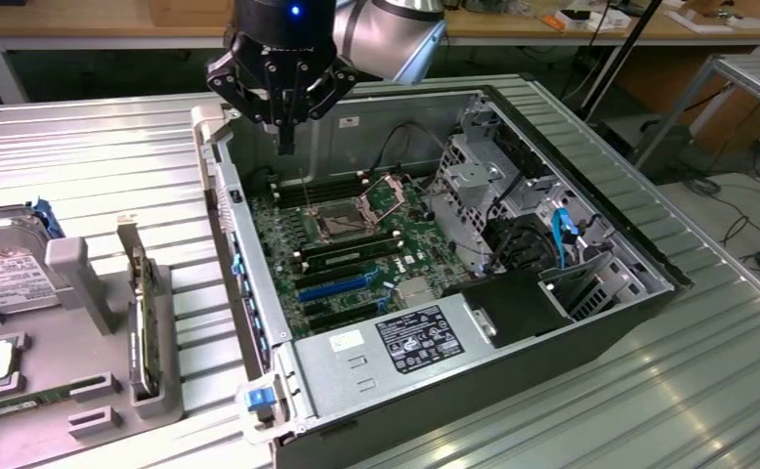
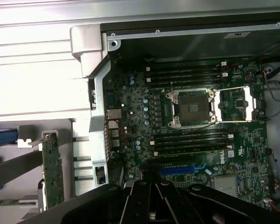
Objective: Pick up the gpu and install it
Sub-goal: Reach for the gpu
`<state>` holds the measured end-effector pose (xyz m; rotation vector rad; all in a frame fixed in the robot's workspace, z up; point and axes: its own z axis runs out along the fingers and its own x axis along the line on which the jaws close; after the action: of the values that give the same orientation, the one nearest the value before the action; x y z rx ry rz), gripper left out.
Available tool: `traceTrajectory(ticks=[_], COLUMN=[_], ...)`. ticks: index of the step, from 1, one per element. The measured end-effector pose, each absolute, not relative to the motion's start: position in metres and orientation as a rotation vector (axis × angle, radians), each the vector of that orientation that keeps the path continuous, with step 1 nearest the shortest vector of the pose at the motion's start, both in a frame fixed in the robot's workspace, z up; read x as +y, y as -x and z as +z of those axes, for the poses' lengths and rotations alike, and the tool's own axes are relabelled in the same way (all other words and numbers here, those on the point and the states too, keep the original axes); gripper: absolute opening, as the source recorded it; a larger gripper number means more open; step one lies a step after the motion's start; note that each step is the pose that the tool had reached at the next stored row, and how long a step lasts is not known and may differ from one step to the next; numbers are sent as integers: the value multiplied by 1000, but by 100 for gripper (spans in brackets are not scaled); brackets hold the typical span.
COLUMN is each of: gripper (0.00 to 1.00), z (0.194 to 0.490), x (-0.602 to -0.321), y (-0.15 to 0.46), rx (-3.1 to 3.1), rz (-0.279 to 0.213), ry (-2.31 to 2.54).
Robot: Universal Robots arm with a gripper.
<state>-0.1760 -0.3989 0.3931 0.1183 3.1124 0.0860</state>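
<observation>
stage: pick-up not yet begun, install left | gripper (image 1: 285, 132) is hanging closed and empty over the far end of the open case (image 1: 621, 337) | gpu (image 1: 146, 318) is standing on edge in the grey holder (image 1: 74, 278), just beside the case on the exterior view's left

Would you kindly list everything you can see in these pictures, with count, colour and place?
computer case: one, grey and black, open, on the ribbed metal table.
motherboard: one, green, inside the case.
gpu: one, green, on edge in the grey holder, exterior view's left.
hard drive: one, silver, on the holder beside the gpu.
RAM stick: one, green, lying flat on the holder.
gripper: one, black, shut, empty, above the case's far end.
</observation>
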Motion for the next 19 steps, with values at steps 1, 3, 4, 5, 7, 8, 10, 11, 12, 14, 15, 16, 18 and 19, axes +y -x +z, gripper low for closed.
traceTrajectory(ticks=[1, 3, 4, 5, 7, 8, 10, 11, 12, 14, 15, 16, 18, 19], gripper=[11, 11, 11, 11, 11, 11, 11, 11, 11, 11, 11, 11, 11, 11], z=[393, 393, 393, 393, 393, 393, 393, 393, 393, 393, 393, 393, 393, 393], x=[-399, -399, -399, -399, -399, -399, -399, -399, -399, -399, -399, -399, -399, -399], y=[177, 178, 179, 179, 181, 181, 183, 183, 185, 188, 189, 190, 192, 193], rx=[3112, 3112, 3112, 3113, 3112, 3112, 3112, 3112, 3112, 3112, 3112, 3112, 3112, 3112], rz=[86, 86, 86, 86, 86, 86, 86, 86, 86, 86, 86, 86, 86, 86], ry=[-118, -118, -118, -118, -118, -118, -118, -118, -118, -118, -118, -118, -118, -118])
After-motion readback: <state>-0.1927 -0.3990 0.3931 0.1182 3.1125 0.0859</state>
